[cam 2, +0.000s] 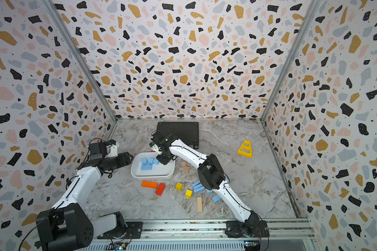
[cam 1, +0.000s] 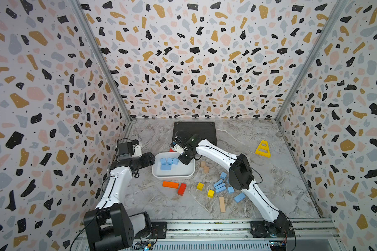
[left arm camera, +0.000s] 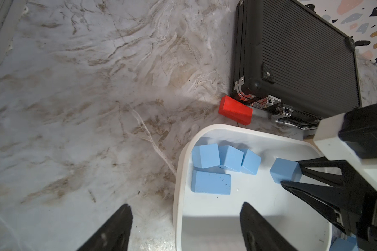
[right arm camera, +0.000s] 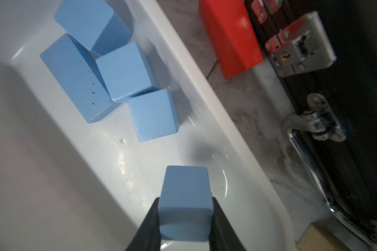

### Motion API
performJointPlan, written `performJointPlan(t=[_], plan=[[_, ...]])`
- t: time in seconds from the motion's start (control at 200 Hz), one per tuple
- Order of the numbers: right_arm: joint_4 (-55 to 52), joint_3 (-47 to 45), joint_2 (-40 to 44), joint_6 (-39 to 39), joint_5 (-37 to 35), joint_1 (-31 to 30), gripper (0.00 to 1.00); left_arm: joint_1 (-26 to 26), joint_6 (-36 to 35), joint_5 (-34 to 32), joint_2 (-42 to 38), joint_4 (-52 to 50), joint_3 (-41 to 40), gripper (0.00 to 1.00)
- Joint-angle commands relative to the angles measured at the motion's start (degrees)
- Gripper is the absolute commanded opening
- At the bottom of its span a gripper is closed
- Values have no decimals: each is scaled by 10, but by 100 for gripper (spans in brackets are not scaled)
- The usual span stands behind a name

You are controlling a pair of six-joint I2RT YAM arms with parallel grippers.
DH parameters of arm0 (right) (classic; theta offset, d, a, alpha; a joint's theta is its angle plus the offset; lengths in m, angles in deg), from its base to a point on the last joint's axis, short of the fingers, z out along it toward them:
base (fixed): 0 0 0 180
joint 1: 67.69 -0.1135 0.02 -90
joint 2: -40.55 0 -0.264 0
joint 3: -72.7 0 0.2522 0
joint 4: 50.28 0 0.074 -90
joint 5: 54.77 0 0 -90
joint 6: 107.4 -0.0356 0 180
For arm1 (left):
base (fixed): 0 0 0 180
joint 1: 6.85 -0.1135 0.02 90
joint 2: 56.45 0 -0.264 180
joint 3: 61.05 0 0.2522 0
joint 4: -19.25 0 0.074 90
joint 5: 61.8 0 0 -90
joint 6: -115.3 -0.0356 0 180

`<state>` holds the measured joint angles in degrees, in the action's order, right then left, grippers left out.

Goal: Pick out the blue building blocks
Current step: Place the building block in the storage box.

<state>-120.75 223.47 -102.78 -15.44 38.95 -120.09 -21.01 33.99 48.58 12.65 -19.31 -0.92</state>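
A white tray (cam 1: 172, 176) holds several blue building blocks (cam 1: 166, 167), three cubes and one bar (left arm camera: 211, 184). My right gripper (right arm camera: 185, 202) hangs over the tray's far right part, shut on one more blue cube (right arm camera: 184, 191), which also shows in the left wrist view (left arm camera: 283, 170). In both top views the arm's wrist hides that cube. Several more blue blocks (cam 1: 219, 186) (cam 2: 198, 187) lie loose on the table, partly under the right arm. My left gripper (left arm camera: 185, 206) stands open, straddling the tray's left rim (left arm camera: 179, 173) with nothing between its fingers.
A black case (cam 1: 194, 132) lies behind the tray, with a red block (left arm camera: 235, 110) against its corner. In front of the tray lie an orange block (cam 1: 170, 184), a red block (cam 1: 181, 189), two yellow cubes (cam 1: 200, 186) and tan blocks (cam 1: 205, 167). A yellow triangle (cam 1: 263, 149) sits far right.
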Motion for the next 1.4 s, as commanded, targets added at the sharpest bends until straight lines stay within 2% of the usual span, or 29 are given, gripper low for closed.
performJointPlan(t=[0.0,0.42,0.541,0.636,0.936,1.041,1.206,1.392], plan=[[9,22,-2,2,-4,2,28,-3,3,7,-13,16,-10,78],[33,22,-16,1,19,1,31,-5,2,-1,-15,16,-9,77],[35,24,-16,-4,22,2,45,-6,1,-2,-16,16,-10,77],[35,25,-12,-6,25,1,51,-7,1,-1,-16,16,-9,77],[38,6,48,-18,24,2,52,-7,-24,28,-15,8,-1,76],[51,-31,93,-18,12,4,51,-7,-46,55,-16,5,1,74],[94,-139,182,-37,15,18,52,-1,-60,88,-7,-3,11,72],[149,-297,286,-93,43,61,51,62,-100,89,8,-30,37,71]])
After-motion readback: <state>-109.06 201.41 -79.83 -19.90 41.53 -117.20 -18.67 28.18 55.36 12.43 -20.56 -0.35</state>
